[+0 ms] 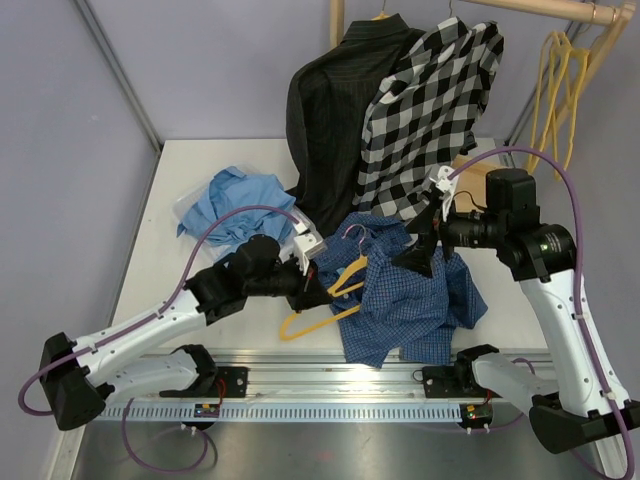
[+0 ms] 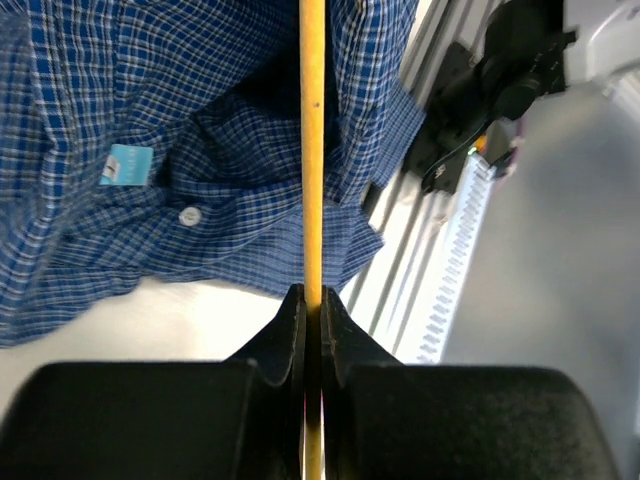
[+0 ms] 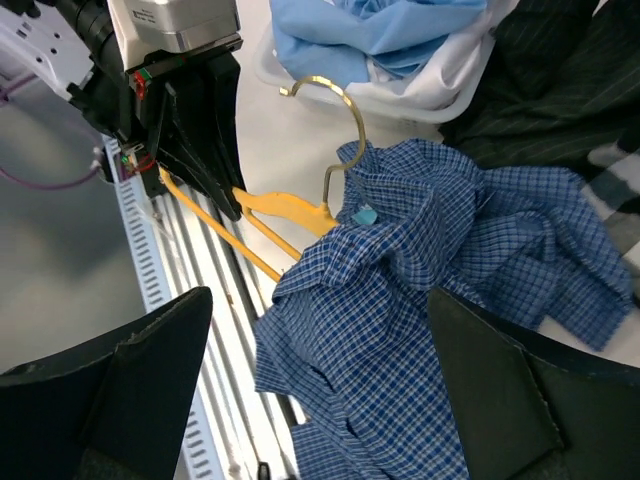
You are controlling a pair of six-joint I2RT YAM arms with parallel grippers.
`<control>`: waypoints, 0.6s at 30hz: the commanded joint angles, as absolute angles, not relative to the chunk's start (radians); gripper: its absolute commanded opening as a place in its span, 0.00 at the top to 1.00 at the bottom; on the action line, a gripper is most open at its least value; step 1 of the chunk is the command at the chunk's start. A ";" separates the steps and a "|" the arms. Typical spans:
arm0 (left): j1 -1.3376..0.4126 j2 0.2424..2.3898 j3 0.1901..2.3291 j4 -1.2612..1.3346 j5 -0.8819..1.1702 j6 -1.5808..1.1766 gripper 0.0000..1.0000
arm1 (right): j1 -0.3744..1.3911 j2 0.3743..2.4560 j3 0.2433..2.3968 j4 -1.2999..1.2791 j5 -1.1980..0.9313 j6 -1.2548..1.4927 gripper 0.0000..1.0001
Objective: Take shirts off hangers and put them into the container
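Observation:
The dark blue small-check shirt [image 1: 415, 300] [image 3: 420, 260] [image 2: 150, 180] lies crumpled on the table near the front edge. A yellow hanger [image 1: 322, 305] [image 3: 290, 212] sticks out of its collar to the left, and its other arm is hidden in the cloth. My left gripper [image 1: 316, 290] [image 2: 313, 300] is shut on the hanger's thin bar [image 2: 312, 150]. My right gripper [image 1: 420, 252] [image 3: 318, 330] hovers wide open over the shirt, holding nothing. The white container [image 1: 182, 207] [image 3: 440, 95] at the back left holds a light blue shirt [image 1: 235, 200] [image 3: 370, 30].
A black pinstriped shirt [image 1: 335, 110] and a black-and-white check shirt [image 1: 435, 100] hang from the wooden rail [image 1: 560, 10], reaching down to the table. Bare yellow hangers [image 1: 560, 90] hang at the right. The arms' metal base rail [image 1: 330, 380] runs along the near edge.

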State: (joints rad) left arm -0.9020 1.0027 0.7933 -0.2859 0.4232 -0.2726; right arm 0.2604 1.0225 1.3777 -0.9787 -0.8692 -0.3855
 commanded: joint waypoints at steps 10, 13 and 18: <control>-0.899 0.902 0.681 0.034 0.448 -0.586 1.00 | 0.250 1.037 1.144 -0.741 -0.902 -0.068 0.12; -0.899 0.903 0.681 0.041 0.443 -0.591 1.00 | 0.252 1.064 1.149 -0.712 -0.945 -0.031 0.15; -0.900 0.922 0.690 0.051 0.448 -0.588 1.00 | 0.250 1.109 1.169 -0.637 -1.035 0.067 0.23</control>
State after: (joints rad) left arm -0.9020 0.9291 0.6762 -0.0631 0.4263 -0.5705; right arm 0.2543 1.0920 1.1366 -0.7341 -0.9470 -0.0246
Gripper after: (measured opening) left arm 0.028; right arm 0.785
